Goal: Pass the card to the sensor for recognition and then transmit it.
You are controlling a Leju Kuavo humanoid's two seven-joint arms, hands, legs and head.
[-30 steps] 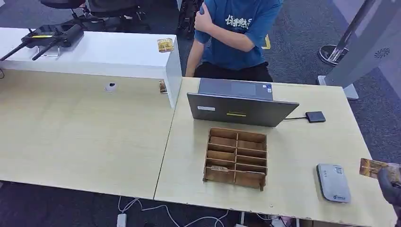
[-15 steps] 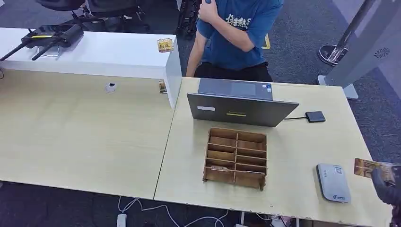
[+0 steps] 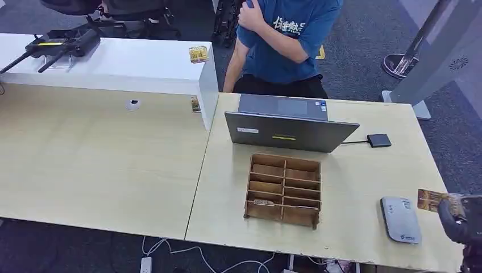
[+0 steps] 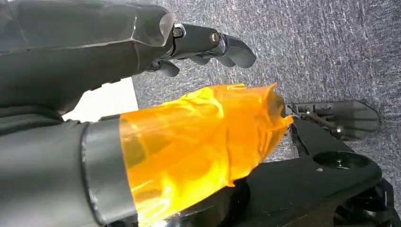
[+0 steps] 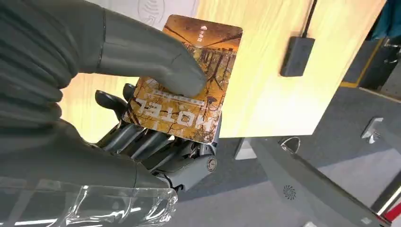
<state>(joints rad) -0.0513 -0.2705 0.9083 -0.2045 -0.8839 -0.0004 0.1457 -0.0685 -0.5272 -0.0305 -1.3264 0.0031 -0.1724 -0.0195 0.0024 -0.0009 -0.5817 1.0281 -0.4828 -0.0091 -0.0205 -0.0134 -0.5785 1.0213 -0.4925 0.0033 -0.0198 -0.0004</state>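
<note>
Light wooden desks fill the head view, with grey carpet beyond them. At the lower right edge of the frame the right hand (image 3: 457,215) holds the card (image 3: 430,200). The right wrist view shows the grip plainly: the thumb presses on the printed face of the card (image 5: 187,94) and the dark fingers (image 5: 142,142) support it from behind, so the hand is clamped on it.

The left hand (image 4: 208,45) appears in its own wrist view over carpet, fingers open and apart from any object.

Key relation: the sensor (image 3: 401,219), a flat grey pad, lies at the lower right of the desk, just to the left of the card in the head view. The card's free end points toward the pad, its long axis running roughly left to right across the frame. The card seems to be above the desk edge, near the pad but not yet over it. Judgement: the right hand is the nearer one, and a short move leftward should bring the card over the pad.

Further back stand a wooden tray with compartments (image 3: 284,190), a laptop (image 3: 290,132) and a small black box on a cable (image 3: 379,140). A person in a blue shirt (image 3: 284,45) sits behind the desk.
</note>
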